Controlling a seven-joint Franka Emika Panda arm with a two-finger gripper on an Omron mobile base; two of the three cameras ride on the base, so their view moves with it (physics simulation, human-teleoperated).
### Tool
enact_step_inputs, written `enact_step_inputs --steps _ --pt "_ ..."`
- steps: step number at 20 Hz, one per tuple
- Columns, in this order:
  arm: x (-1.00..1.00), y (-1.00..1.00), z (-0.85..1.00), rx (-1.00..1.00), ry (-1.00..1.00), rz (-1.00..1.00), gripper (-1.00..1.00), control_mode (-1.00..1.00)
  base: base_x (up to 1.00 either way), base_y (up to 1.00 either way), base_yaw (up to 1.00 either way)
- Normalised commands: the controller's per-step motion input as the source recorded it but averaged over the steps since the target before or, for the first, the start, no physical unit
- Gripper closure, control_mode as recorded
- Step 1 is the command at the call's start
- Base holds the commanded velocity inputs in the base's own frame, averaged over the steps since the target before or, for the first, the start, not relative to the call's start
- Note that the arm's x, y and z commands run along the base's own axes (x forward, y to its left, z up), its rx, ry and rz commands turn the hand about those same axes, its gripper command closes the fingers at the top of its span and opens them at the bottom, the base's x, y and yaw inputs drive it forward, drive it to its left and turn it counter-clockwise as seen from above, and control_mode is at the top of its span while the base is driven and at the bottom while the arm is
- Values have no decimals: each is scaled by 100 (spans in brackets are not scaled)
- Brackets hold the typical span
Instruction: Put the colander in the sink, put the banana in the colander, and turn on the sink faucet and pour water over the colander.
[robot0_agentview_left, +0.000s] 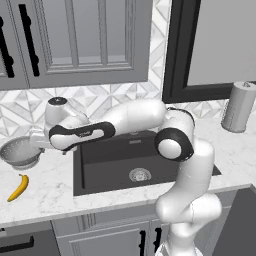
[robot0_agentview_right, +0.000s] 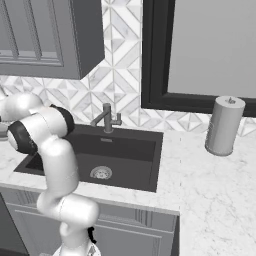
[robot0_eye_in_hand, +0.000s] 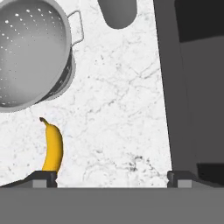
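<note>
In the left base view the colander (robot0_agentview_left: 20, 151) sits at the far left of the marble table (robot0_agentview_left: 55, 185), upright, close under the tiled wall. In front of it and apart from it lies the banana (robot0_agentview_left: 18, 188), toward the table's front edge, with bare marble around it on all sides. Just right of both, the arm's hand hangs over the strip of marble between the colander and the left rim of the sink (robot0_agentview_left: 100, 170). The hand view looks down on that strip: the colander (robot0_eye_in_hand: 30, 52) sits at upper left with 1 small side handle pointing toward the open marble, the banana (robot0_eye_in_hand: 52, 146) lies below it without touching, and a broad bare stretch of table (robot0_eye_in_hand: 118, 109) runs to the sink's straight dark edge (robot0_eye_in_hand: 173, 87). The 2 fingers (robot0_eye_in_hand: 43, 178) stand wide apart at the bottom of that view, 1 tip beside the banana's near end and the other at the sink's edge, with nothing between them.

The sink's basin is black with a round steel drain (robot0_agentview_left: 140, 174) in its floor. In the right base view the sink faucet (robot0_agentview_right: 107, 119) stands behind the basin at the back rim. Farther right a grey cylinder (robot0_agentview_right: 224, 125) stands upright on the table, well apart from the sink.
</note>
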Motion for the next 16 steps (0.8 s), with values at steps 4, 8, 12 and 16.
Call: enact_step_inputs --steps 4,8,12,16 --pt "39 29 -17 3 2 -2 -100 -100 0 0 0" --pt "31 27 -5 5 0 -1 -100 -100 0 0 0" --pt "28 10 -2 5 1 -1 -100 -100 0 0 0" --pt "12 0 -16 1 4 -2 -100 -100 0 0 0"
